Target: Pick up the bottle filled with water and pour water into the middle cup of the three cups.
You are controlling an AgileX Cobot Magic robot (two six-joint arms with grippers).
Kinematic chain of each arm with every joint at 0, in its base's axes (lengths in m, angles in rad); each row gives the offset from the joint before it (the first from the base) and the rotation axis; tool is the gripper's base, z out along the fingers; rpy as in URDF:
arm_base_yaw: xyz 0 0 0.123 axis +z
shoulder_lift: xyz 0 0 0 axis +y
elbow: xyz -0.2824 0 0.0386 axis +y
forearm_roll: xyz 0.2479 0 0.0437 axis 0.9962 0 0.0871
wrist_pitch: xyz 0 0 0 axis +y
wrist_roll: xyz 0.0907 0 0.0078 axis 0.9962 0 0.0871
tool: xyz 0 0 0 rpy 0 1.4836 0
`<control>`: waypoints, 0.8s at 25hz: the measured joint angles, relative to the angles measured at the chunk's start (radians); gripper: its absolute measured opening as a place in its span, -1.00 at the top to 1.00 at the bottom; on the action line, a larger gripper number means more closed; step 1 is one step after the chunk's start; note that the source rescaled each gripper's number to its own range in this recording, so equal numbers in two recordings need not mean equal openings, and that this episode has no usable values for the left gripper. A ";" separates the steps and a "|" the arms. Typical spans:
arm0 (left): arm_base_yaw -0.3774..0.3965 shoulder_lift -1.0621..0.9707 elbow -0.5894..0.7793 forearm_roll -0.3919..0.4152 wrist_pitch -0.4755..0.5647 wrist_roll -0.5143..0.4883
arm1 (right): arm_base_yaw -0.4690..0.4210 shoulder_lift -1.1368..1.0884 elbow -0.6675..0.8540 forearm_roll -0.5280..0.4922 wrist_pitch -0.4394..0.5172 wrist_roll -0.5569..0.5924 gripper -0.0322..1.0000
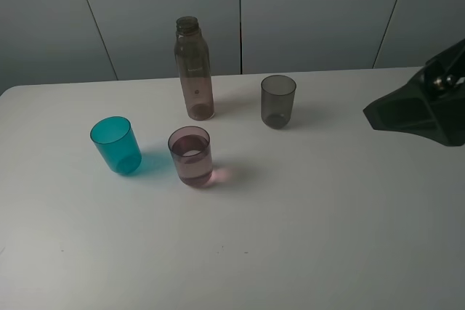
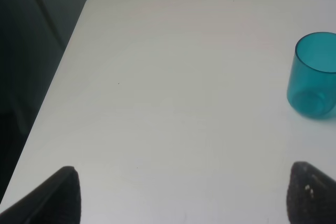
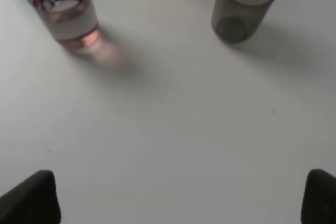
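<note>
I note the white counter (image 1: 305, 237) first: it carries four items, all standing upright and apart from each other, none in a claw. The right arm sits at the counter's right edge in the high view, well apart from everything; its wrist view shows the right claw (image 3: 181, 203) with both tips far apart, spread wide and holding nothing, aimed toward the cups. The left claw (image 2: 184, 195) is likewise spread and empty, seen only in its own wrist view, hovering over bare counter near the left corner with the teal cup (image 2: 315, 74) at the edge of its sight. Next, the bottle (image 1: 194, 68): tall, slim, smoky brown-pink, neck open with no cap, standing at the back behind the row of cups. I judge only a shallow layer of liquid remains at its base. The three cups run left to right across the counter: teal, then the middle cup (image 1: 191, 156), then the smoky grey cup (image 1: 277, 101) further back and nearer the right arm. The middle cup is pinkish-mauve, translucent, and visibly holds water to roughly half its height, with a pink glow cast on the counter beside it. I read this as the pour already made and the bottle set back down.
</note>
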State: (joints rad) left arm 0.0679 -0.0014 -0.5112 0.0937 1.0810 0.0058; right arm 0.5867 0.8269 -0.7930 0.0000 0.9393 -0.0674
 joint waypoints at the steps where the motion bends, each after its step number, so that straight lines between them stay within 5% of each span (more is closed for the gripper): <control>1: 0.000 0.000 0.000 0.000 0.000 0.000 | 0.000 -0.045 0.021 0.008 0.032 0.000 -0.99; 11: 0.000 0.000 0.000 0.000 0.000 0.000 | 0.000 -0.451 0.273 0.066 0.143 0.000 -0.99; 20: 0.000 0.000 0.000 0.000 0.002 -0.006 | 0.000 -0.668 0.281 0.026 0.148 0.075 -0.99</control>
State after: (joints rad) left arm 0.0679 -0.0014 -0.5112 0.0937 1.0827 0.0000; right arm 0.5867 0.1585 -0.5122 0.0262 1.0870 0.0078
